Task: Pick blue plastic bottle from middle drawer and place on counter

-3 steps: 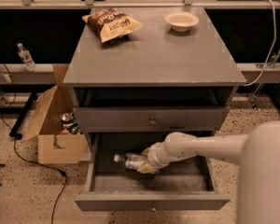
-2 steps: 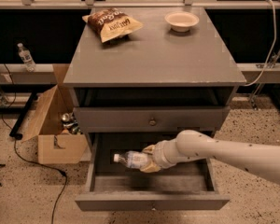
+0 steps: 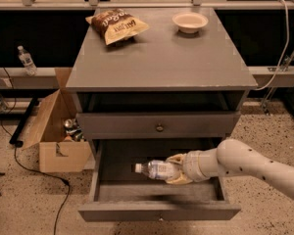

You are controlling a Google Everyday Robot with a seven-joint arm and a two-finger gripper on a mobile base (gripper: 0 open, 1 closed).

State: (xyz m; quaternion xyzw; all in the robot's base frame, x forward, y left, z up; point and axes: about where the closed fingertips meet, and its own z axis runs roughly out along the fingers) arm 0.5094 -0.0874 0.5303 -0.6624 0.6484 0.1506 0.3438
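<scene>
Camera view is showing the gripper [image 3: 171,169] hanging inside the deep grey wooden middle drawer [image 3: 159,211], its tan fingers [image 3: 176,158] clamping the clear blue plastic bottle [image 3: 154,169] sideways, white cap pointing left.

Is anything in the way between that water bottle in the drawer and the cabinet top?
The gripper grips the blue plastic bottle inside the open middle drawer. Directly above sit the knobbed drawer front and the counter edge, so it likely must come out forward first. The chip bag and bowl lie far back.
</scene>
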